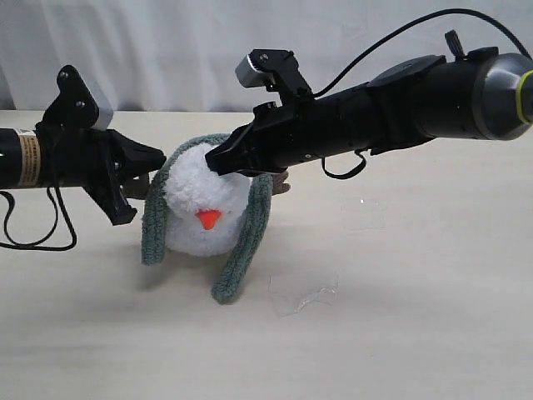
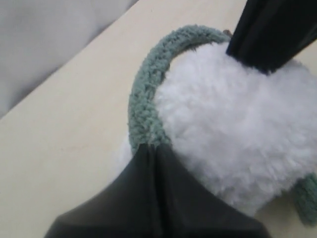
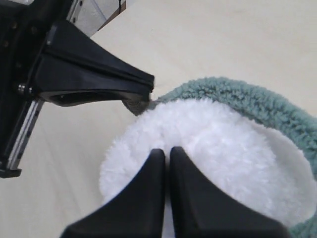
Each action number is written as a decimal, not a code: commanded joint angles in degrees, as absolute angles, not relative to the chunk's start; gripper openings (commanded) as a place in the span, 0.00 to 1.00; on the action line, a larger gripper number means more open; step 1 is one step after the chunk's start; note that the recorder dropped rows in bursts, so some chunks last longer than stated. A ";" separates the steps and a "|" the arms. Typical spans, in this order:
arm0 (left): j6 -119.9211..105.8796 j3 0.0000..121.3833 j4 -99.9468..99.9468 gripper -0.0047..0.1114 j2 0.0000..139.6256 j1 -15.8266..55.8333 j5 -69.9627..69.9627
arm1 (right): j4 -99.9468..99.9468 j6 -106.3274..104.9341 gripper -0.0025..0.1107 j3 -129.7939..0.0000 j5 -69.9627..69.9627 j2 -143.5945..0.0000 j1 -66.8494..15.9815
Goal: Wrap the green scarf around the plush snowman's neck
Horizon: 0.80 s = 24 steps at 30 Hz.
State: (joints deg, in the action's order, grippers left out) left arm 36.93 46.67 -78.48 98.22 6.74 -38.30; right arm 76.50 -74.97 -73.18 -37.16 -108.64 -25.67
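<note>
The plush snowman (image 1: 200,196) (image 2: 233,129) (image 3: 223,148) sits on the table with its orange nose (image 1: 208,218) facing the exterior camera. The green scarf (image 1: 250,225) (image 2: 148,94) (image 3: 247,101) runs behind and over its top, and both ends hang down its sides to the table. My left gripper (image 1: 161,158) (image 2: 149,146) is shut, with its tips pinching the scarf at the snowman's upper left. My right gripper (image 1: 215,162) (image 3: 167,151) is shut, and its tips press into the white fluff on top. A brown twig arm (image 1: 280,183) peeks out behind the right arm.
The light wooden table (image 1: 400,292) spreads wide to the right and front. A scrap of clear film (image 1: 304,296) lies in front of the snowman's right side. A white curtain (image 1: 166,50) closes the back. A black cable (image 1: 25,237) loops under the left arm.
</note>
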 commanded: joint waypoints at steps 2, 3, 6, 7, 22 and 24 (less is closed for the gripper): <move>54.55 46.74 -92.71 0.04 96.23 6.68 -35.56 | 74.88 -74.67 0.06 -73.22 -36.10 -109.30 -25.51; 55.26 46.74 -92.26 0.04 96.23 6.68 -35.69 | 74.60 -74.67 0.06 -73.22 -36.26 -109.30 -25.51; 56.58 46.63 -87.81 0.06 96.23 6.68 -35.92 | 73.61 -74.01 0.06 -73.22 -36.25 -109.30 -25.51; 55.20 46.63 -86.40 0.09 96.23 6.68 -36.97 | 73.61 -74.01 0.06 -73.22 -36.25 -109.30 -25.51; 74.04 46.10 -99.95 0.52 90.69 6.56 -34.86 | 70.90 -71.25 0.06 -73.22 -36.15 -109.30 -25.51; 73.92 44.96 -99.95 0.52 91.37 6.66 -37.41 | 70.90 -71.25 0.06 -73.22 -36.03 -109.30 -25.51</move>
